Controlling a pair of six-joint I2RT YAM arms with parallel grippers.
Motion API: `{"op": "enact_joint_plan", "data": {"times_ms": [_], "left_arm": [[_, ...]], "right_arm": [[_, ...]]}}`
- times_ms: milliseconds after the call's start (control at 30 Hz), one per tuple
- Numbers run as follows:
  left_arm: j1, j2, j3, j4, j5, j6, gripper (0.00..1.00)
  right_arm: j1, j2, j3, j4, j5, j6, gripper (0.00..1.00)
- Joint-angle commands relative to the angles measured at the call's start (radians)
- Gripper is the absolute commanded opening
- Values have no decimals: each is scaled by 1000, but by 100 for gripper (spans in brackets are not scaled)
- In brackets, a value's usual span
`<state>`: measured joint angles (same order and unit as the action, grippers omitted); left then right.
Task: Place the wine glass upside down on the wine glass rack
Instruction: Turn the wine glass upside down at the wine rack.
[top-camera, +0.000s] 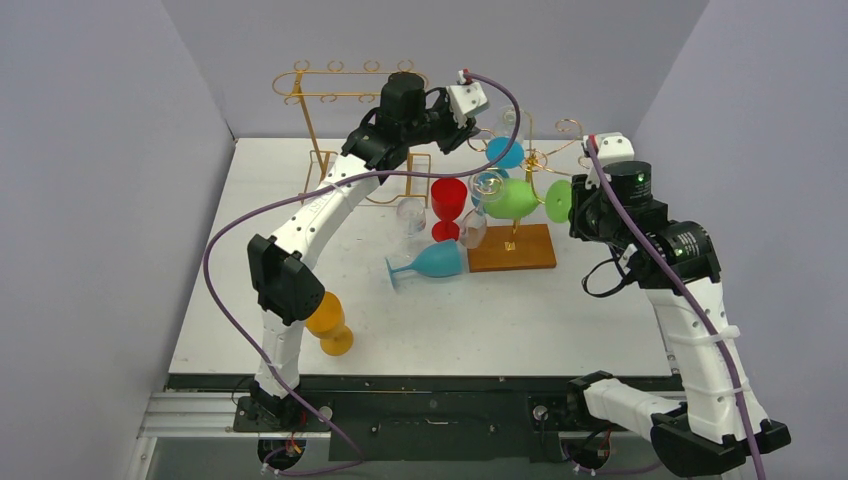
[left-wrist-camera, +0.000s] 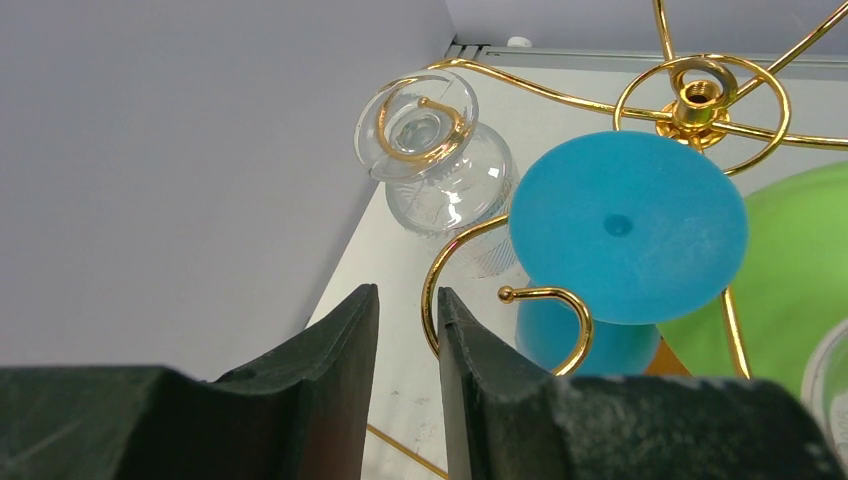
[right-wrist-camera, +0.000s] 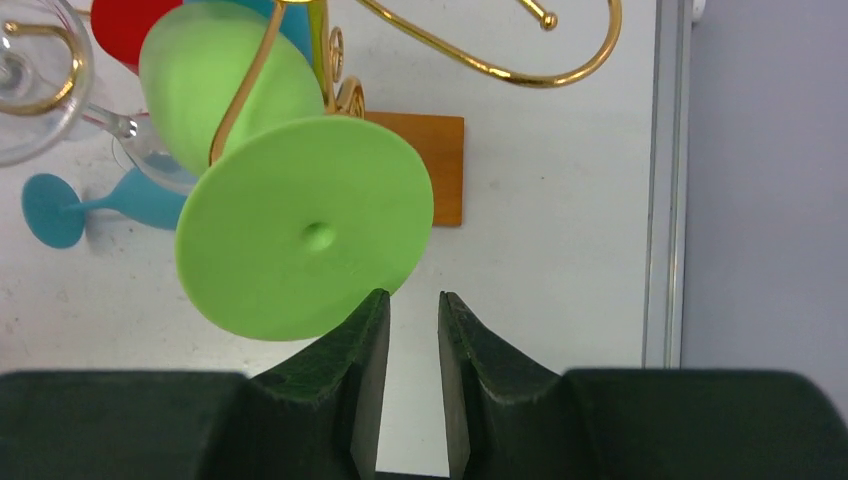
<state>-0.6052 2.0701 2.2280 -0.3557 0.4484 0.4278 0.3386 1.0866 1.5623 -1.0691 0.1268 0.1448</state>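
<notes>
**Green glass on the rack, both grippers empty**

The green wine glass (top-camera: 512, 198) hangs tilted from the gold wine glass rack (top-camera: 540, 158) at the centre of the top view. It looks light, stiff and smooth, likely plastic, so the stem is the surest hold. The right gripper (right-wrist-camera: 412, 298) sits just below its foot, jaws a slit apart and holding nothing. The left gripper (left-wrist-camera: 408, 292) is the same, but at a blue glass.

Also one red glass (top-camera: 449, 200), one orange glass (top-camera: 328, 318), two blue glasses (top-camera: 436, 260), seemingly three clear glasses (top-camera: 411, 215), and a second rack (top-camera: 330, 95).
</notes>
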Motion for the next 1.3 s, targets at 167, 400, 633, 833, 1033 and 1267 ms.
{"op": "enact_joint_plan", "data": {"times_ms": [167, 400, 633, 833, 1033, 1267], "left_arm": [[22, -27, 30, -44, -22, 6, 25], [23, -35, 17, -40, -20, 6, 25], [24, -37, 13, -42, -16, 6, 24], [23, -42, 19, -33, -16, -18, 26], [25, -58, 50, -26, -31, -77, 44], [33, -74, 96, -23, -35, -133, 54]], "right_arm": [[-12, -4, 95, -108, 72, 4, 23], [-12, 10, 137, -135, 155, 4, 23], [-13, 3, 171, -155, 197, 9, 23], [-12, -5, 201, -143, 221, 27, 28], [-3, 26, 283, -110, 177, 43, 30], [80, 168, 410, -1, 137, 47, 36]]}}
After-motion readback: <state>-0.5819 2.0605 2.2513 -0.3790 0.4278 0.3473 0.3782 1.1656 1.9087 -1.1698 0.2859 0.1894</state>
